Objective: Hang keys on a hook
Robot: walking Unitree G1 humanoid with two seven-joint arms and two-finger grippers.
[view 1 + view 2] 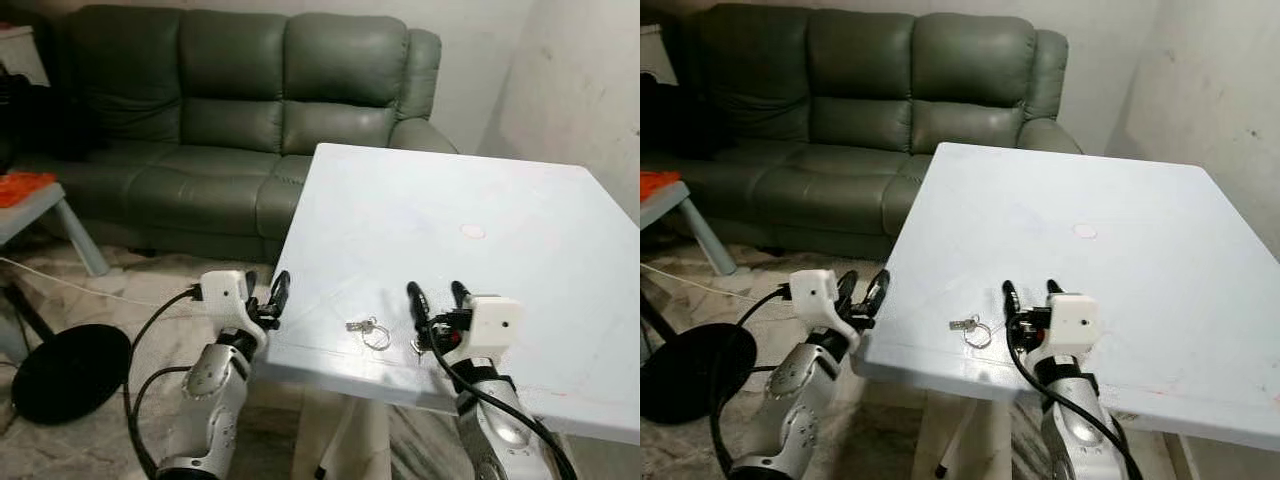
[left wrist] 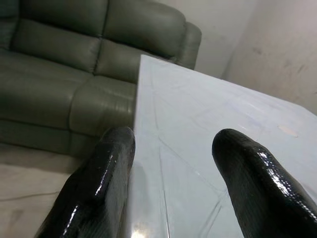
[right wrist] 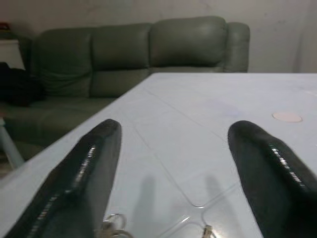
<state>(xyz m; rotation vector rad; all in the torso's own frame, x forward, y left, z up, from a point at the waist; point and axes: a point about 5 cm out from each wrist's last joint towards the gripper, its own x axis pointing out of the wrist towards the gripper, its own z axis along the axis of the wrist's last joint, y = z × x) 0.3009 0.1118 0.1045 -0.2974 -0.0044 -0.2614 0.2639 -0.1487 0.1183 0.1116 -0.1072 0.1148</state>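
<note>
Metal keys lie on white table near front edge, just left of right gripper, fingers apart. Shift gripper left, lower, pinch ring squarely. Left gripper apart too, at table corner.

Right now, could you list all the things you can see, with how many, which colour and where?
keys: two small bunches, silver, on the table near its front edge, one on a ring between the two grippers, the other partly hidden by the right gripper
table: one, white, directly ahead
round mark: one, pale pink, on the table farther back, to the right
sofa: one, grey-green, behind the table, to the left
side table: one, light grey, far left, with something orange on top
round base: one, black, on the floor at the lower left
left gripper: one, black fingers, open, at the table's front left corner
right gripper: one, black fingers, open, over the table just right of the keys on the ring
</note>
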